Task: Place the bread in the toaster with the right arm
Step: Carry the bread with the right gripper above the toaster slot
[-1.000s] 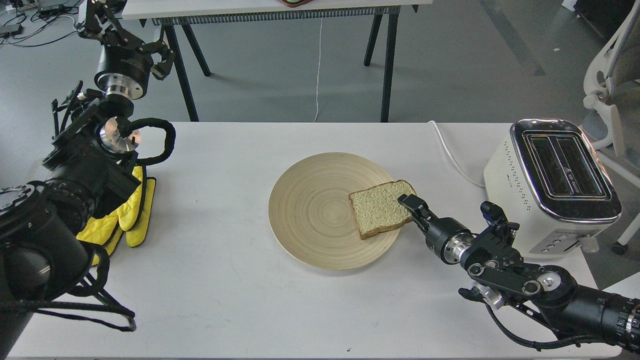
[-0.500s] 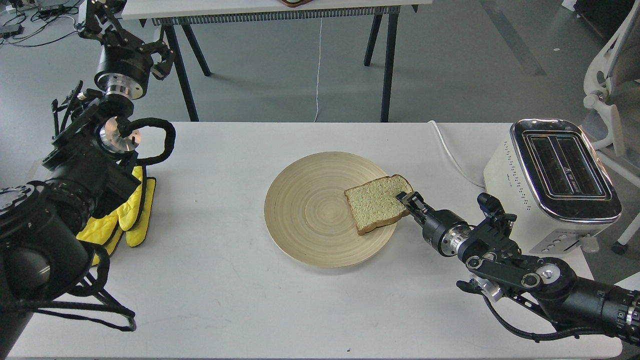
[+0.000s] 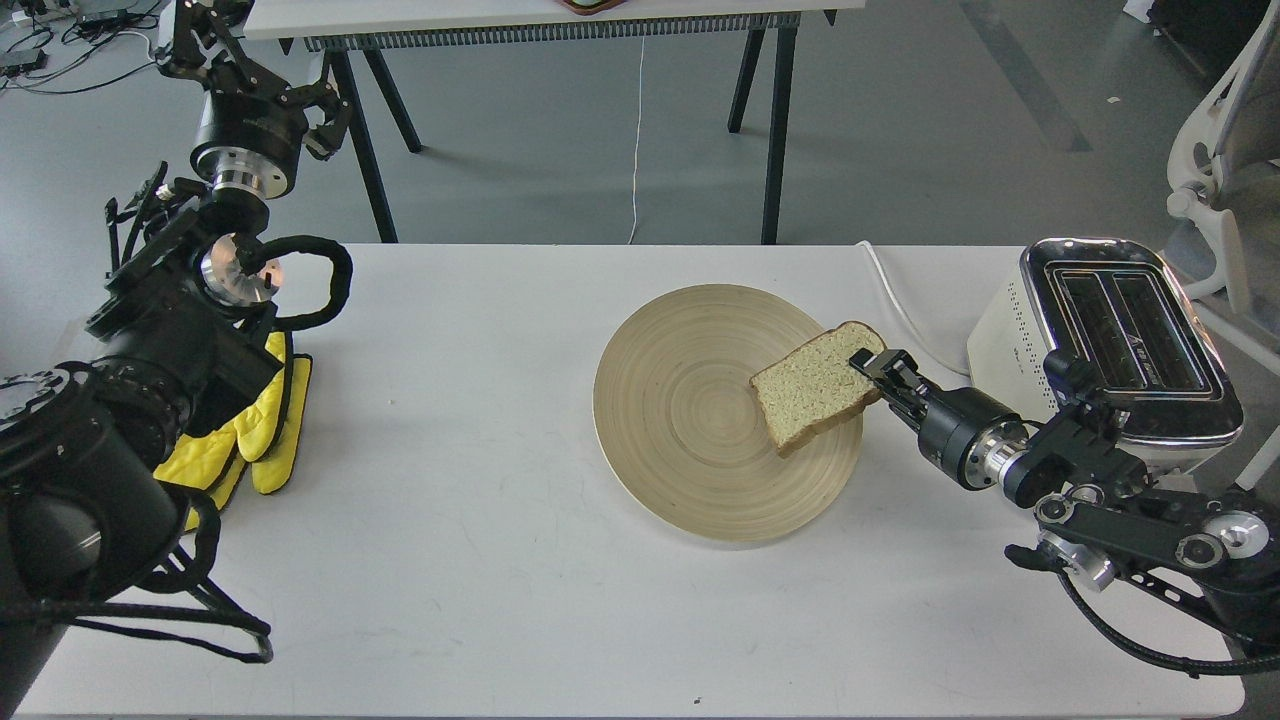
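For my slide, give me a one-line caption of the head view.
Right gripper pinches the bread by its edge over the wooden plate, beside the toaster.

One bread (image 3: 812, 386) — one toaster (image 3: 1110, 345) (one plate (image 3: 690, 440)).

A white table (image 3: 450, 560) carries a round wooden plate (image 3: 680, 440) near its middle, a cream toaster (image 3: 1010, 330) at the right edge with its white cord (image 3: 900, 305) trailing back, and yellow mitts (image 3: 262, 430) at left.
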Motion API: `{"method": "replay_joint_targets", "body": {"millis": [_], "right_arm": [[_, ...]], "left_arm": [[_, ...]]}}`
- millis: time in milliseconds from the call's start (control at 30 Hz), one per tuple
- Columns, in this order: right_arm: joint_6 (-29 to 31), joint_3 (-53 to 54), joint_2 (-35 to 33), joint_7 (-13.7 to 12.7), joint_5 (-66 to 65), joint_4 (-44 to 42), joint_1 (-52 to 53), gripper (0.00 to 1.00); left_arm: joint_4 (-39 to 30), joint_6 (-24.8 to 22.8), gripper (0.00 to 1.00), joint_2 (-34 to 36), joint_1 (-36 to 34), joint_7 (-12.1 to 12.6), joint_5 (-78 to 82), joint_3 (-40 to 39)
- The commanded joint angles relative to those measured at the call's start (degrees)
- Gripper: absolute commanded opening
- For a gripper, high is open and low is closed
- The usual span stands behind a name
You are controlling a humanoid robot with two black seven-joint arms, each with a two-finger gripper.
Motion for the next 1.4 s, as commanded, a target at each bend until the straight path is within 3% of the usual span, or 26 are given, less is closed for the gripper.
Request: {"method": "replay_joint_targets", "body": {"millis": [0,300,567,967,1133,1367], "right_arm": [[0.1,0.1,0.51,0.08,-0.95,-0.06,-2.62,0.08],[0.1,2.12,-1.41,0.26,-0.95,1.08,-0.88,0.08],[0.1,2.21,-13.79,0.26,-2.61,5.82,7.91,0.08],[1.41,1.78,-36.04,-0.27,-22.65,10.66,11.08,0.08],[1.41,0.55,-40.0,0.17,-24.59,10.66,10.38,0.08],[0.89,-1.83,-39.74,0.26,-24.68,10.22,10.03,0.08]], "left_arm": [[0.07,0.0,1.0,0.01,0.01,-0.05,0.0,0.0],[-0.01,0.0,1.0,0.01,0.01,0.03,0.0,0.0],[-0.01,0.0,1.0,0.01,0.01,-0.05,0.0,0.09],[-0.01,0.0,1.0,0.01,0.01,-0.05,0.0,0.09],[-0.01,0.0,1.0,0.01,0.01,-0.05,0.0,0.09],[-0.01,0.0,1.0,0.01,0.01,-0.05,0.0,0.09]]}}
